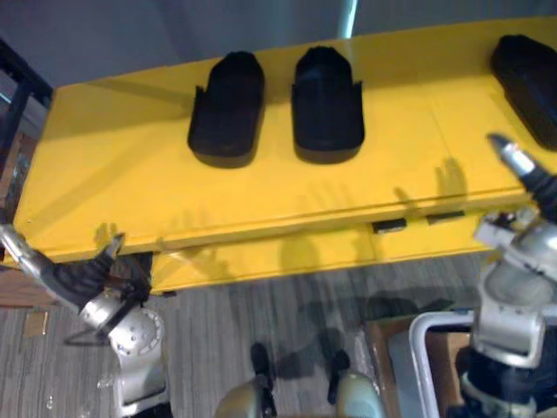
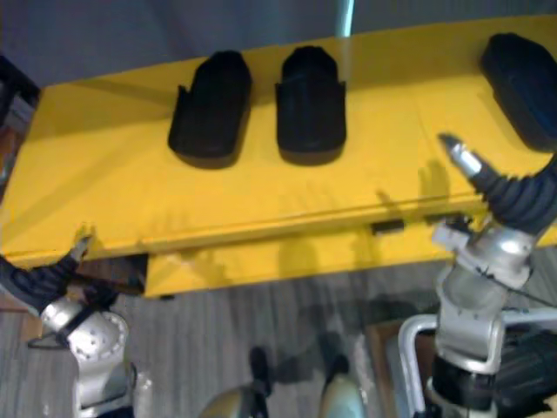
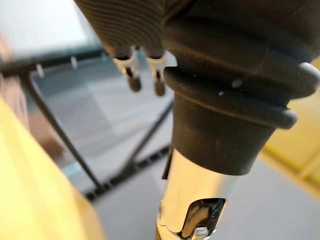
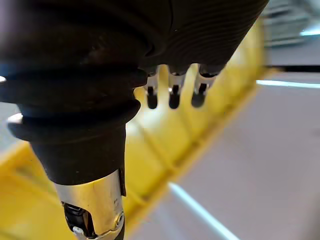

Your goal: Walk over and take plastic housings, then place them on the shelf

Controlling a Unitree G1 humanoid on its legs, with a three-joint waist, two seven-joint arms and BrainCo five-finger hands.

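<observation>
left eye view: looking down on a yellow surface (image 1: 130,183) bearing three black plastic housings
left housing (image 1: 228,109): lying flat toward the far edge, left of centre
middle housing (image 1: 326,104): lying just beside the left housing, not touching it
right housing (image 1: 526,74): lying at the far right, well apart from the other two
left hand (image 1: 87,277): hanging by the near left edge, fingers stretching out straight, gripping nothing
right hand (image 1: 531,174): hovering over the near right edge, fingers pointing straight, gripping nothing, near the right housing but apart from it
done so far: walking over, judging by how close both hands are to the yellow surface
not telling: whether this yellow surface is the pick-up spot or the shelf
left to do: if pick-up spot, grasping, carrying and placing all three; if shelf, probably fetching more or finishing
</observation>
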